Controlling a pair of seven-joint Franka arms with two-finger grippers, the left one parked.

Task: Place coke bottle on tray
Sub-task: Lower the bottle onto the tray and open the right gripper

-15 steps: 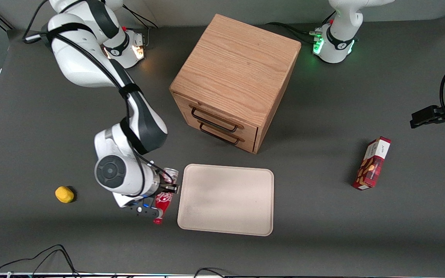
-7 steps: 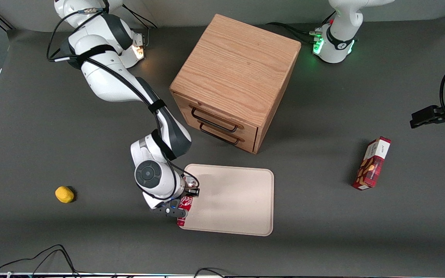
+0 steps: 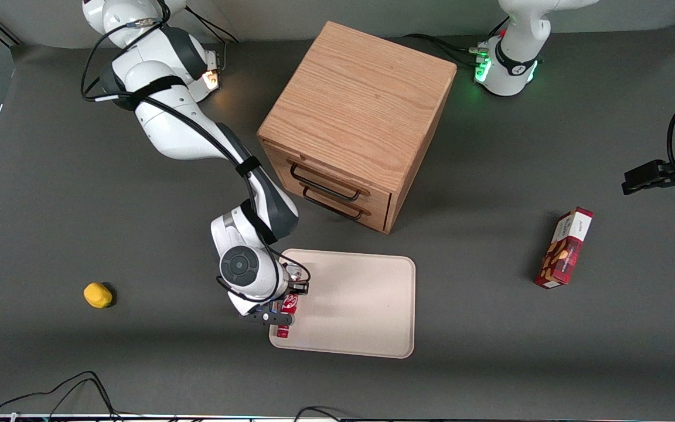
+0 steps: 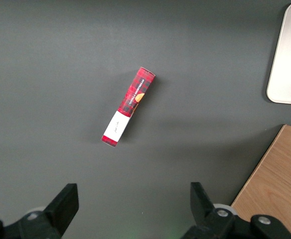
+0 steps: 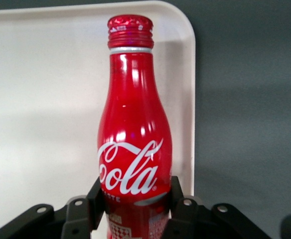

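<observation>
Hand (image 3: 283, 309) of the working arm hangs over the tray's (image 3: 361, 305) edge toward the working arm's end of the surface (image 3: 50, 234), about midway along that edge. Its two fingers (image 5: 178, 209) are clamped on the lower body of the coke bottle (image 5: 134, 149), one on each side, just below the white script label.

From the front view, the arm reaches down from its base past the wooden drawer cabinet (image 3: 361, 111), with the wrist section directly above the hand.

Coke bottle orientation: the long axis runs crosswise between the fingers, with the red cap pointing away from the hand and toward the front camera. The wrist view shows the bottle over the tray's surface, just inside the rim. Whether the bottle touches the tray cannot be determined.

Other items on the surface: a yellow object (image 3: 98, 295) toward the working arm's end, and a red snack box (image 3: 564, 248) toward the parked arm's end.
</observation>
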